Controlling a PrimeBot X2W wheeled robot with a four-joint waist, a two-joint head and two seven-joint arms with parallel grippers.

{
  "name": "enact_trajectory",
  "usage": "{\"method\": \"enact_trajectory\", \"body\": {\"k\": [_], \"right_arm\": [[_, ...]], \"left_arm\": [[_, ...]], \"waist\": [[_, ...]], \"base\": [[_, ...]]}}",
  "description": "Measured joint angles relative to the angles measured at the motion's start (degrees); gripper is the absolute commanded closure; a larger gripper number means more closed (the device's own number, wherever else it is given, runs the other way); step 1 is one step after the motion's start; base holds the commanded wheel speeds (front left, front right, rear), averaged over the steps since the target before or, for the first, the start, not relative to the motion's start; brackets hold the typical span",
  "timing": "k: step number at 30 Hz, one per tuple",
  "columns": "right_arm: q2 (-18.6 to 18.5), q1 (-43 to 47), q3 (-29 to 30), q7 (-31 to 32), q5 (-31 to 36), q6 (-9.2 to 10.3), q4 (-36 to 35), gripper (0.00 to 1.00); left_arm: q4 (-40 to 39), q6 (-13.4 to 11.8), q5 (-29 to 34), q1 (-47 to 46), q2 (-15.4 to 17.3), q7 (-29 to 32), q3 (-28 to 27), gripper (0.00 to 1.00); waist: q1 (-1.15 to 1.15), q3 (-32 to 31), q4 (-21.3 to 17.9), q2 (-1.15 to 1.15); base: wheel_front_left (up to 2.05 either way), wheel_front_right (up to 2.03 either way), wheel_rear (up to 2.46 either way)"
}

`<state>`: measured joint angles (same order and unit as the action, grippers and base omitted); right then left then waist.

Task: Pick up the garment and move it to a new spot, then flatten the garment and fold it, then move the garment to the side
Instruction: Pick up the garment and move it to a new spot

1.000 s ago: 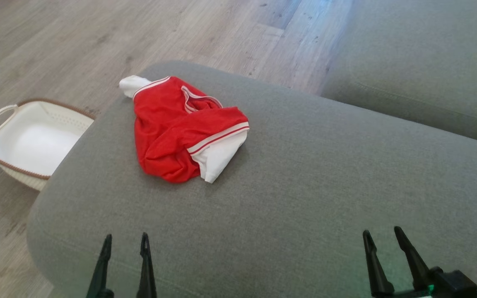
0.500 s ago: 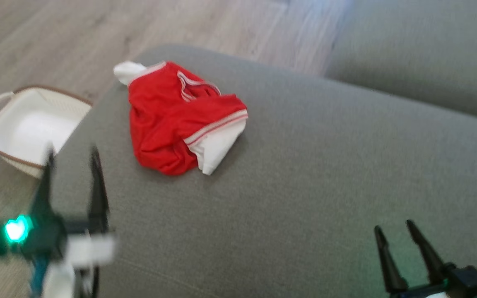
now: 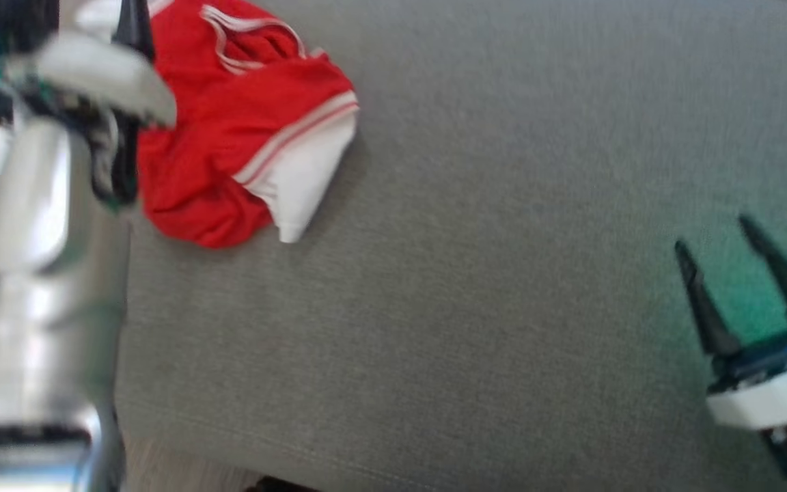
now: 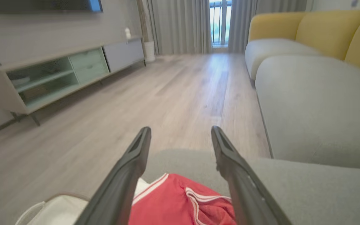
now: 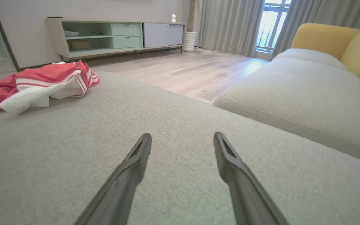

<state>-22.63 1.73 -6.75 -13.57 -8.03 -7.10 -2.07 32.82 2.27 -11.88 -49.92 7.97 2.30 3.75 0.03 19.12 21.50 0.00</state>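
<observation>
- Left gripper (image 4: 180, 131) has its two dark fingers spread wide apart, with nothing pinched between them.
- It hangs over the far left part of the shirt (image 3: 229, 137). From its own camera, the red cloth lies low down between the two fingers.
- Its shiny arm (image 3: 31, 205) looks blurry from the head camera, so I cannot tell if a finger touches the cloth.
- Right gripper (image 3: 713, 234) is spread wide too and holds nothing. It sits over bare cushion, well apart from the shirt.
- The shirt is red with white sleeves and white stripes. It lies in a crumpled heap on the big grey cushion (image 3: 503, 307), near the cushion's left edge.
- A white basket (image 4: 52, 207) sits on the wood floor (image 4: 173, 87), just beside that edge.
- Another grey seat (image 5: 292, 93) is across a strip of floor, with yellow back cushions (image 5: 323, 39) behind it.
</observation>
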Motion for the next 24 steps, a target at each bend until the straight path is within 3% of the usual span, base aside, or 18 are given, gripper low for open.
{"method": "enact_trajectory", "body": {"k": [4, 8, 18, 19, 20, 24], "right_arm": [[-4.1, -3.5, 0.7, 2.1, 0.1, 0.00, -3.0, 0.00], [-6.8, -5.2, 2.2, 3.8, -0.4, 0.00, -5.4, 0.00], [-8.5, -5.5, 5.8, 5.5, -0.7, -0.01, -8.8, 0.00], [-8.5, -5.4, 5.8, 5.5, -0.7, 0.00, -8.9, 0.00], [-8.5, -5.2, 5.8, 5.5, -0.7, 0.00, -9.0, 0.00], [-8.5, -4.9, 5.5, 5.5, -0.7, 0.00, -9.1, 0.00]], "left_arm": [[12.9, -0.2, -0.9, -9.7, 0.2, 8.3, -0.2, 0.00], [22.8, 0.1, -3.9, -14.7, 0.5, 12.8, -2.3, 0.00], [34.5, -0.2, -5.3, -17.1, 1.8, 13.7, -3.6, 0.00], [35.1, -0.2, -5.3, -18.1, 1.9, 13.2, -3.6, 0.23], [35.4, -0.3, -5.3, -18.8, 1.9, 12.1, -3.6, 1.00], [36.6, -0.2, -5.1, -18.9, 1.9, 6.7, -3.2, 1.00]], "waist": [[0.00, 4.8, -2.0, 0.00], [0.00, 8.5, -4.4, 0.00], [-0.02, 14.9, -7.9, 0.00], [-0.02, 15.3, -7.8, 0.00], [-0.02, 15.7, -7.7, 0.00], [-0.01, 16.0, -7.3, 0.00]], "base": [[0.00, 0.00, 0.00], [0.00, 0.00, 0.00], [0.00, 0.00, 0.00], [0.00, 0.00, 0.00], [0.00, 0.00, 0.00], [0.00, 0.00, 0.00]]}}
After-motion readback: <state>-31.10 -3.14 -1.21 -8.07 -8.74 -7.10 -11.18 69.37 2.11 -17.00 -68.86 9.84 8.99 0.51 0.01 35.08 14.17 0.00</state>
